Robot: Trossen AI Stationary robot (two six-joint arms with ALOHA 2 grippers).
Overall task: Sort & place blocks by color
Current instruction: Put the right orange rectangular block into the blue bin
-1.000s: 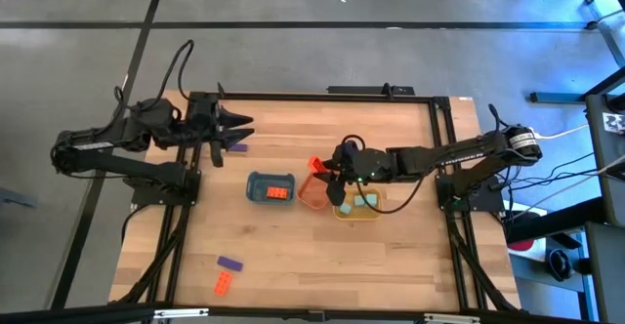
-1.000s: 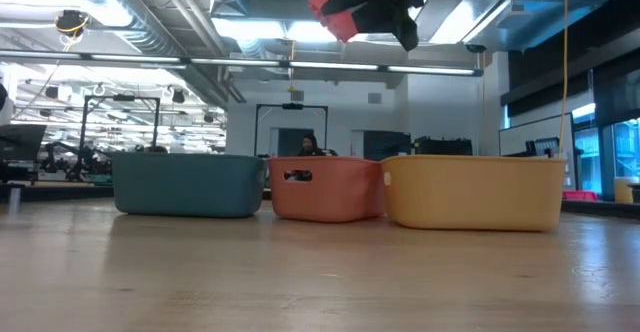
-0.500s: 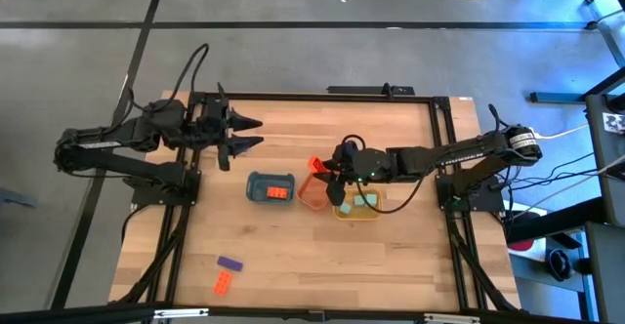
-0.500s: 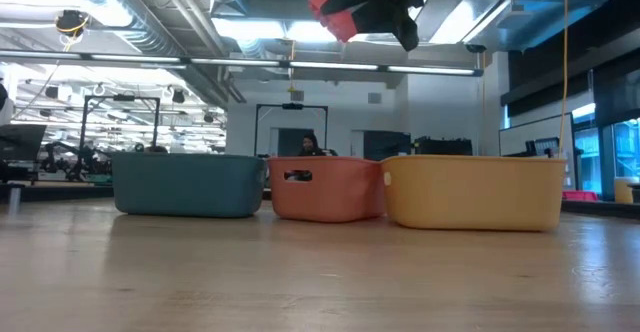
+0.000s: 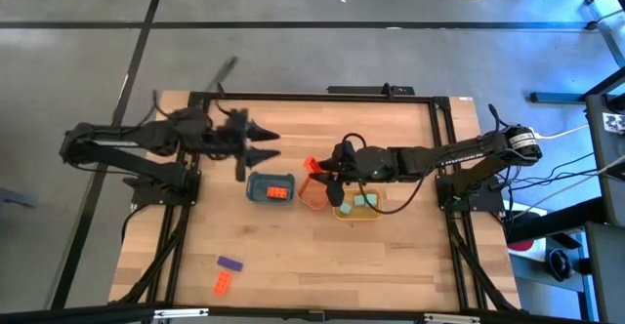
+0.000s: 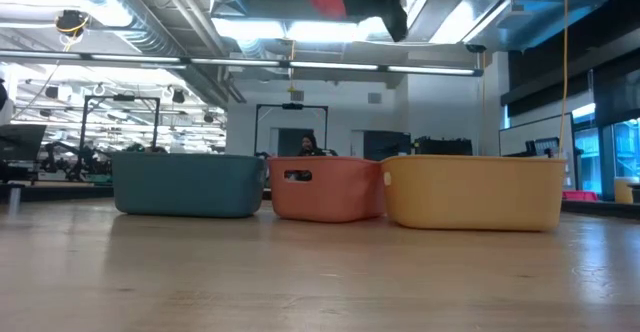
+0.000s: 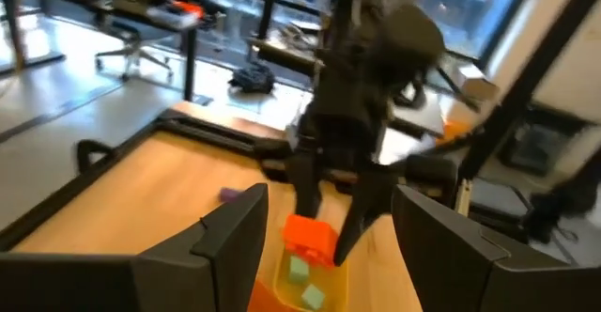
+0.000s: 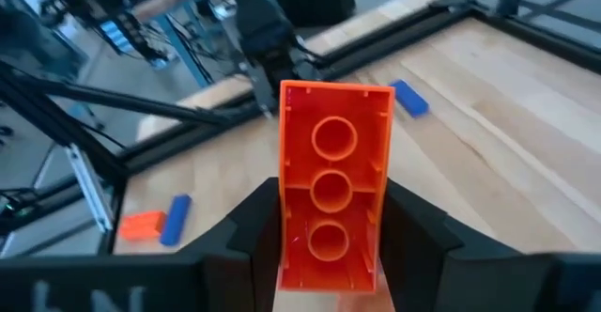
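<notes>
While three trays are sitting in a row, the orange tray (image 5: 314,193) is lying between the blue tray (image 5: 270,188) and the yellow tray (image 5: 359,207). Above its far corner, the right gripper (image 5: 328,175) is pinching an orange-red block (image 8: 331,195). Beyond the blue tray, the left gripper (image 5: 264,145) is hovering, fingers spread and empty. Well off from the orange tray, a purple block (image 5: 229,263) and an orange block (image 5: 224,284) are lying near the table's (image 5: 391,256) front edge.

**Even overhead light, blur on the moving left arm**

Ceiling strip lights (image 6: 300,30) shine bright and glare white in the low view. The table (image 5: 391,256) is evenly lit, with soft, short shadows. The left arm (image 5: 166,141) smears with motion blur from above. The left wrist view is soft throughout; the right wrist view's background is unfocused.
</notes>
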